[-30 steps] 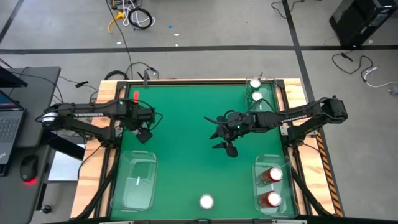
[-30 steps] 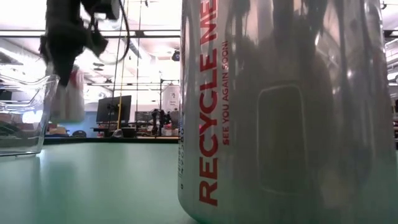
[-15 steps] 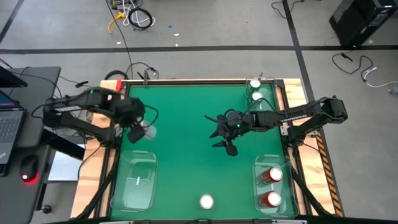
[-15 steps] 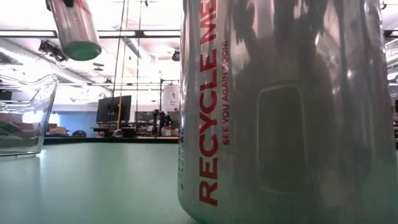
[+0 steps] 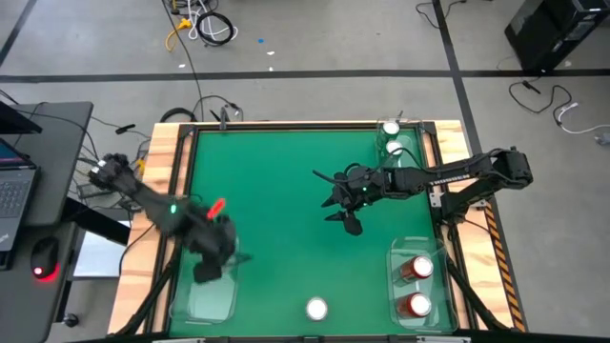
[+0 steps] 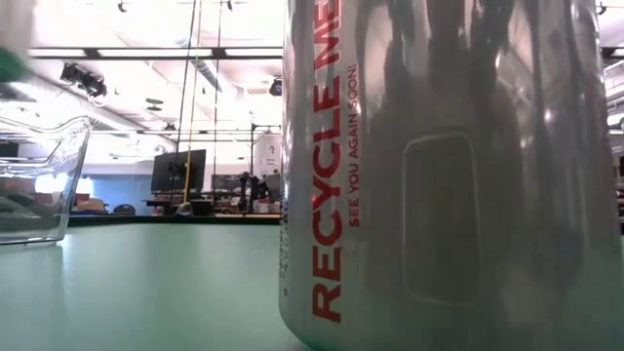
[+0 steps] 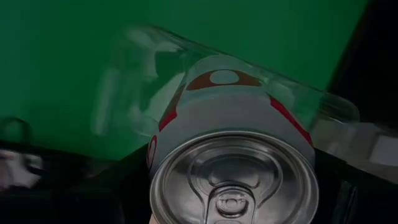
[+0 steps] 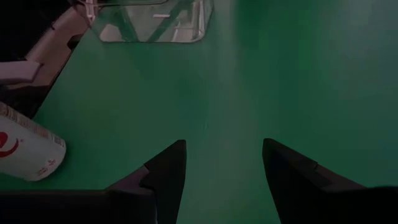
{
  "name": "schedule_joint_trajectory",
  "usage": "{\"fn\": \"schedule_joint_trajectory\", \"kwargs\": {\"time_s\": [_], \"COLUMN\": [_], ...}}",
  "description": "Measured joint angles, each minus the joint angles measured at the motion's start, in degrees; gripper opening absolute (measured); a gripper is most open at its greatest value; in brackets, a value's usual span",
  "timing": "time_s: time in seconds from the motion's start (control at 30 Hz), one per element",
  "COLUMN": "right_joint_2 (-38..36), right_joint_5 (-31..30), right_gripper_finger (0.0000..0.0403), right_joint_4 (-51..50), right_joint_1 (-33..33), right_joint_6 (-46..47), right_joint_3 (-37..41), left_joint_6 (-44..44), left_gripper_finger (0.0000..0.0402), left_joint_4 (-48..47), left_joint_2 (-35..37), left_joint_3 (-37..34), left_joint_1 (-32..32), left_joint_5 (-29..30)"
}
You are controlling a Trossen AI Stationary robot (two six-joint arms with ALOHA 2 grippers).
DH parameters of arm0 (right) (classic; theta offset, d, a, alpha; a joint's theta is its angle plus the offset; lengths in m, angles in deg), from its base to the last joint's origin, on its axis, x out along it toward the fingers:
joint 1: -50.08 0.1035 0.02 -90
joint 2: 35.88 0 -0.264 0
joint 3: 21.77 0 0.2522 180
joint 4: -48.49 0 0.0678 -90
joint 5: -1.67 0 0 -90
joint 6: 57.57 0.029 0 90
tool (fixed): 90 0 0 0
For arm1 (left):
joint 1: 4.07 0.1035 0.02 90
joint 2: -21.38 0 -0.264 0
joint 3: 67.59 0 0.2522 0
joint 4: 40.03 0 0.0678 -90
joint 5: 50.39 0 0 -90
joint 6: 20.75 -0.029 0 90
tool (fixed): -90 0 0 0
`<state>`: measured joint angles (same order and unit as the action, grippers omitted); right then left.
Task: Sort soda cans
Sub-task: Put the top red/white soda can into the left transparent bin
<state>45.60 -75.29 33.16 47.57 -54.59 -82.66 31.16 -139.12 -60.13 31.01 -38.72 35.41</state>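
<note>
Left pincer [image 5: 212, 259]: relocated from upper left to lower left of high view, above clear tray [image 5: 232, 307]; clamped on silver-grey can [image 7: 233, 162]. Not yet ready for release into tray.

Held can: shiny top, pull tab, red markings on pale body.

Second silver-grey can [image 5: 316, 309]: upright on worktop [image 5: 276, 181], bottom centre, unsorted.

Right pincer [image 5: 341, 214]: centre, fingers spread, empty.

Both arms are dark, slim and jointed; the left arm [image 5: 157, 208] shows a small green light and a red-orange tab, the right arm [image 5: 448, 176] pale lettering.
</note>
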Motion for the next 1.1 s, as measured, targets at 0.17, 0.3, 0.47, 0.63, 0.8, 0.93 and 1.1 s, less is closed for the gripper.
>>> {"fn": "schedule_joint_trajectory", "kwargs": {"time_s": [0.17, 0.3, 0.47, 0.63, 0.8, 0.93, 1.1], "right_joint_2": [0.0, 0.0, 0.0, 0.0, 0.0, 0.0, 0.0], "right_joint_5": [-0.1, -0.1, -0.1, -0.1, -0.1, -0.1, -0.1], "right_gripper_finger": [0.0200, 0.0200, 0.0200, 0.0200, 0.0200, 0.0200, 0.0200], "right_joint_4": [0.3, 0.7, 1.0, 1.0, 1.0, 1.0, 1.0], "right_joint_1": [0.0, 0.0, 0.0, 0.1, 0.2, 0.2, 0.2], "right_joint_6": [0.5, 0.5, 1.6, 1.6, 2.0, 2.0, 1.8], "right_joint_3": [0.0, 0.0, 0.0, 0.0, 0.0, 0.0, 0.0], "left_joint_6": [11.9, 19.4, 23.8, 24.0, 23.4, 23.3, 23.4], "left_gripper_finger": [0.0298, 0.0298, 0.0298, 0.0298, 0.0298, 0.0298, 0.0298], "left_joint_4": [5.4, 7.0, 8.8, 9.3, 9.6, 11.4, 12.7], "left_joint_2": [-3.6, -6.4, -9.7, -12.6, -14.1, -14.5, -14.5], "left_joint_3": [0.1, 0.1, 0.1, 0.1, 0.1, 0.1, 0.1], "left_joint_1": [-8.7, -13.9, -17.2, -18.1, -18.2, -18.2, -18.2], "left_joint_5": [-0.6, -0.8, 0.1, 1.5, 2.4, 3.0, 4.6]}}
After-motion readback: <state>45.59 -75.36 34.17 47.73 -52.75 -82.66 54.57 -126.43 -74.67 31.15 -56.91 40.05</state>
